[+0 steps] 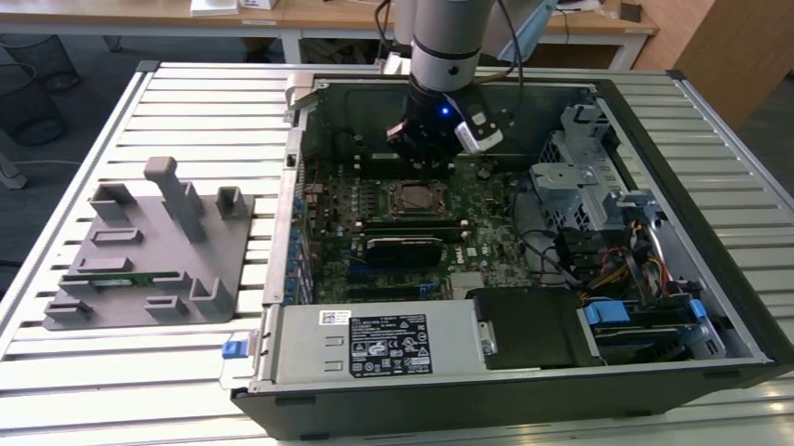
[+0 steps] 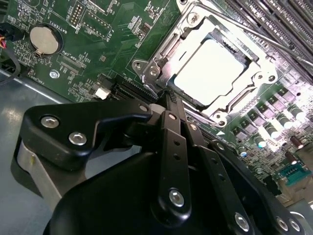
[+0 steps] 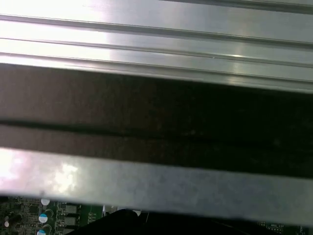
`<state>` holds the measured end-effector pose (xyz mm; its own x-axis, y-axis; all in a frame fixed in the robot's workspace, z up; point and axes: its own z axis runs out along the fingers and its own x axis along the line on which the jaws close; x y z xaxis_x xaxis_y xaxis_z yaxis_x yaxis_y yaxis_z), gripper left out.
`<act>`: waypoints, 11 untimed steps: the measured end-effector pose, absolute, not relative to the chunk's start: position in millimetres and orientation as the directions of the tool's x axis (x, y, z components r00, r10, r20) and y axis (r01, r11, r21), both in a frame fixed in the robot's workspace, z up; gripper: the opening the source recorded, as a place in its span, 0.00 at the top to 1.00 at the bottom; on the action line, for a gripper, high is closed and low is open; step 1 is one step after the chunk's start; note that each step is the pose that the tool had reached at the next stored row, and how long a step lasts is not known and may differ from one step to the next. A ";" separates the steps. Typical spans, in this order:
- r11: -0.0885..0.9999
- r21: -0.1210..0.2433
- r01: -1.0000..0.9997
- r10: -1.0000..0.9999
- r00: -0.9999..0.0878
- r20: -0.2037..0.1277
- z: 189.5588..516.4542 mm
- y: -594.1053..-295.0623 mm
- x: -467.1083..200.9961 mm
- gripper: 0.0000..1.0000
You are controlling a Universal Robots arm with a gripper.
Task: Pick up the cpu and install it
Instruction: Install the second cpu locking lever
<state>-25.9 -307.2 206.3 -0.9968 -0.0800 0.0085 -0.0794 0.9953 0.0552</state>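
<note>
The cpu [image 2: 210,68] already lies in its socket [image 2: 161,58] on the board [image 2: 98,29] — silver top up, frame around it. The tool [image 2: 168,100] hovers just beside the socket edge, clenched and holding nothing. Judging by this, placement is done — what's left calls for checking it sits flat.

Exterior overhead; wrist views close, perhaps motherboard-shared.
</note>
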 end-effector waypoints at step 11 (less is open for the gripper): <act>0.995 0.055 -0.079 -0.080 -0.997 0.009 205.6 -319.3 -25.9 0.89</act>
